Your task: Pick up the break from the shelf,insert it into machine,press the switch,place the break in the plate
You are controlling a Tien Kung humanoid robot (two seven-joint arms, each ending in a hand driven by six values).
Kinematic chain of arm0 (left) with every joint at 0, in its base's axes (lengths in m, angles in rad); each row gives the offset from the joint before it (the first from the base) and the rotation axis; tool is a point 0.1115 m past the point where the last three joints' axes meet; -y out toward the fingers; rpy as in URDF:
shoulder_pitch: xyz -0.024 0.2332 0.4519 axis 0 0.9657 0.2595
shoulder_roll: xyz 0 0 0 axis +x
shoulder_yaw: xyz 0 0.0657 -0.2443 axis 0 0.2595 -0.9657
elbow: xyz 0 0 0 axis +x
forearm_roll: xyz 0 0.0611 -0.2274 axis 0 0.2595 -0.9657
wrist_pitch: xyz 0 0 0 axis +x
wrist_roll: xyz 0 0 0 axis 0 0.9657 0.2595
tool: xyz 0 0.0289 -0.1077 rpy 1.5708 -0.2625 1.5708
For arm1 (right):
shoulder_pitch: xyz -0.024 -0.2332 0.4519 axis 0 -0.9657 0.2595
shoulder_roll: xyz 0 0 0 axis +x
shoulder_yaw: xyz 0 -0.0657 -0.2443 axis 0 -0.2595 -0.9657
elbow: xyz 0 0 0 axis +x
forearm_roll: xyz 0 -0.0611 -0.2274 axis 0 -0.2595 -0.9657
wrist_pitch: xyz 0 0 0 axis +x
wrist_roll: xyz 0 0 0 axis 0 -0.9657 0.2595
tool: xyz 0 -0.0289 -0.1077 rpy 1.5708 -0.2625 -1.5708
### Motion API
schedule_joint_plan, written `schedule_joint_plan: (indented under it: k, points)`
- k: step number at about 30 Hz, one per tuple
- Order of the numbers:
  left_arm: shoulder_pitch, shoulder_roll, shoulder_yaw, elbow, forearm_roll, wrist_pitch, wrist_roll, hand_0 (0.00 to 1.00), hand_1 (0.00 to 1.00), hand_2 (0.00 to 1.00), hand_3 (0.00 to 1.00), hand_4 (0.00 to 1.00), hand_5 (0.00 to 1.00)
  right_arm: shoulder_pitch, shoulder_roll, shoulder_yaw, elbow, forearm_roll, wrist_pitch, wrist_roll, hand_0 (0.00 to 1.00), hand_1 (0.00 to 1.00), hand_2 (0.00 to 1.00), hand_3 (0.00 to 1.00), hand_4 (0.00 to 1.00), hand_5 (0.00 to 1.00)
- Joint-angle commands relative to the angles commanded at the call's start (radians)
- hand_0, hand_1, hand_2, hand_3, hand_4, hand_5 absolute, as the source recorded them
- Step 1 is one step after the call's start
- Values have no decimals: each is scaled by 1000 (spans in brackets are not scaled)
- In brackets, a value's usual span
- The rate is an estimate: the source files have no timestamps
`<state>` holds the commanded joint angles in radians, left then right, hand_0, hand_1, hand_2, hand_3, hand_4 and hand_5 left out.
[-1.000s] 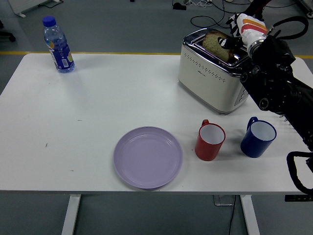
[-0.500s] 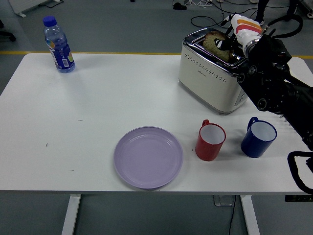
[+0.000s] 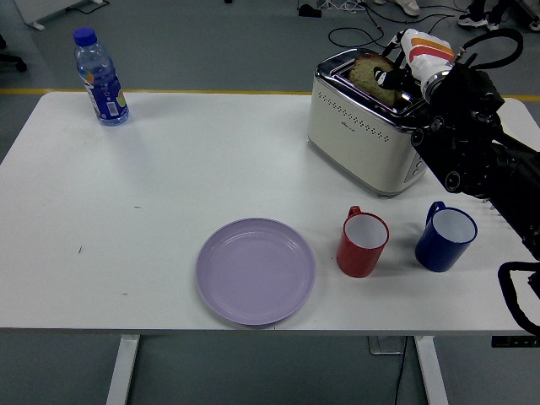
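Note:
A cream and chrome toaster (image 3: 364,126) stands at the table's back right. A slice of brown bread (image 3: 369,74) sticks up out of its top slot, tilted. My right hand (image 3: 398,66), white-gloved with black fingers, reaches over the toaster's far end, and its fingers close on the slice's right side. The black right arm runs in from the right edge. A lilac plate (image 3: 256,270) lies near the front edge, left of the mugs, with nothing on it. My left hand is out of view.
A red mug (image 3: 363,244) and a blue mug (image 3: 445,239) stand in front of the toaster. A water bottle with a blue cap (image 3: 100,78) stands at the back left corner. Cables lie on the floor beyond the table.
My right hand is still at the toaster's top, and the bread stands about as high out of the slot as before.

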<state>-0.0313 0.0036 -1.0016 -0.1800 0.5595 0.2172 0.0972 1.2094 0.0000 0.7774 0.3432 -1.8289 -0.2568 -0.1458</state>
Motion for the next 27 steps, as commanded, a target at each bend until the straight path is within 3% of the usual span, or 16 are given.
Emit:
schedule_joint_plan:
  k: [11, 12, 17, 18, 27]
  points:
    - [1, 0, 0, 0, 3, 0, 3, 671, 638, 637, 659, 412, 932, -9, 0, -36, 16, 33, -22, 35, 177, 289, 379, 479, 612, 143]
    - [1, 0, 0, 0, 4, 0, 3, 671, 635, 636, 660, 412, 932, -9, 0, -38, 17, 35, -23, 36, 155, 281, 369, 476, 536, 43]
    - [3, 0, -5, 0, 11, 1, 5, 671, 635, 636, 660, 412, 932, -15, 0, -53, 25, 62, -51, 50, 155, 281, 369, 476, 536, 43]
    - [4, 0, -6, 0, 13, 1, 6, 671, 633, 636, 660, 411, 931, -16, 0, -52, 29, 66, -61, 54, 155, 272, 358, 472, 495, 2]
    - [11, 1, -12, 0, 24, 0, 10, 671, 633, 635, 659, 411, 932, -29, 0, -24, 99, 55, -101, 69, 148, 269, 352, 470, 487, 2]
